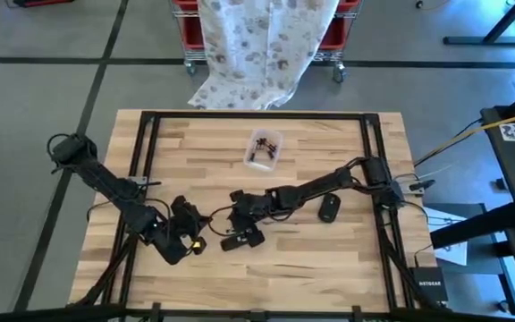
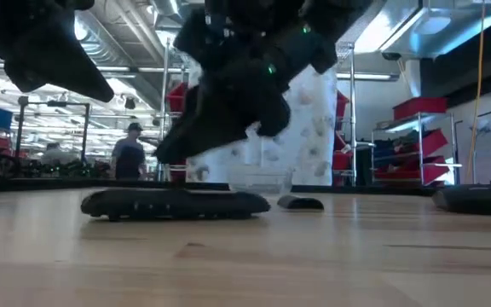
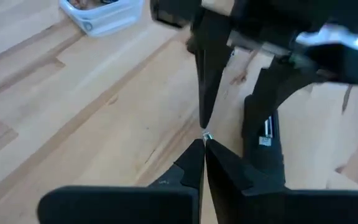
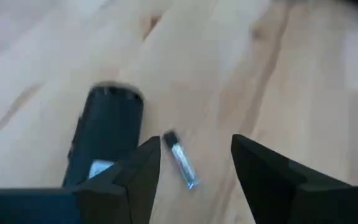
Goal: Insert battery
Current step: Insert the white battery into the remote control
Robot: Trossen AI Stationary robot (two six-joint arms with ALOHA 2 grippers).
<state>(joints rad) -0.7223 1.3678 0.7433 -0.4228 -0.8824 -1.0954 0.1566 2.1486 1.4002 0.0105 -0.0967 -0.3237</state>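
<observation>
High view: both grippers meet near the remote point(image 1: 242, 238) on the table point(image 1: 329, 259). Left wrist view: the left gripper point(image 3: 204, 146) has its jaws pinched shut. Right wrist view: the right gripper point(image 4: 194, 162) has its jaws wide apart over a battery point(image 4: 180, 160) lying just beside the remote point(image 4: 107, 134).

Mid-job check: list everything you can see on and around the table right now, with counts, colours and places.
remote: one, black, front centre of table
battery: one, silver and black, lying beside the remote
cover: one, black, right of centre
container: one, clear, rear centre, small parts inside
cloth: one, white patterned, draped behind table
person: one, far background
left gripper: shut, near the remote
right gripper: open over the battery
</observation>
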